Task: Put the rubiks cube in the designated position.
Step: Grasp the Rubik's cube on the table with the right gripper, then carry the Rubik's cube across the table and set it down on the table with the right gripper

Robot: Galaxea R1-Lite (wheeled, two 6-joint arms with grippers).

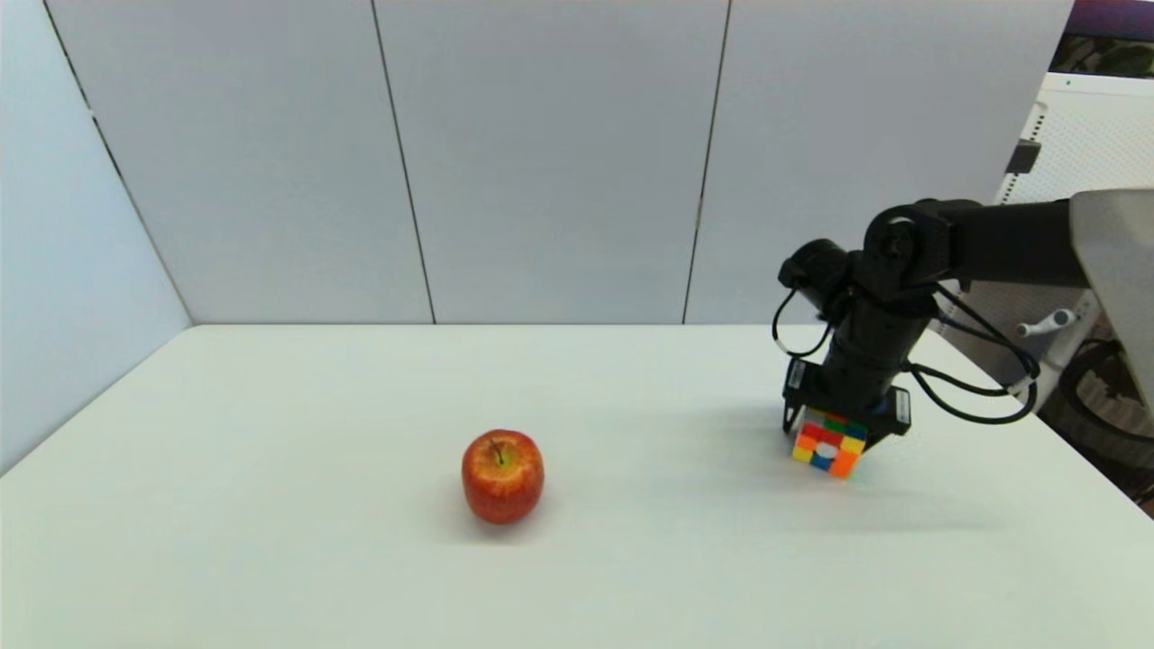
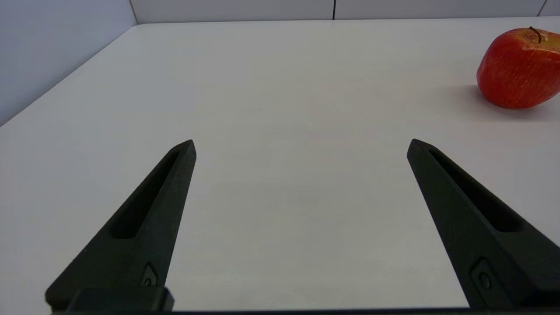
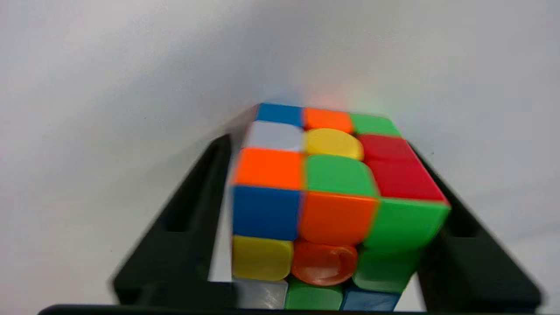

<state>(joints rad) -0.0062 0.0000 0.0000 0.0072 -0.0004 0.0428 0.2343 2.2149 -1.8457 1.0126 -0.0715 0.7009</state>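
Right tool (image 1: 834,433) points down at the right side of the worktop (image 1: 631,559) and is clamped on the cube (image 1: 829,446). One black finger (image 3: 188,227) presses on each of two opposite sides of the cube (image 3: 332,197), as the right wrist view shows. In the head view the cube sits tilted between the fingers, with one lower corner toward the worktop; I cannot tell if this corner touches the surface or is just above it. A soft shadow lies on the worktop beside the cube.

An apple (image 1: 502,475) stands upright near the middle of the worktop, well apart from the cube, to its left.

Left tool (image 2: 302,148) is low over the left part of the worktop with its fingers (image 2: 144,218) wide apart and nothing between them. The apple (image 2: 518,68) is in its view, farther off to one side.
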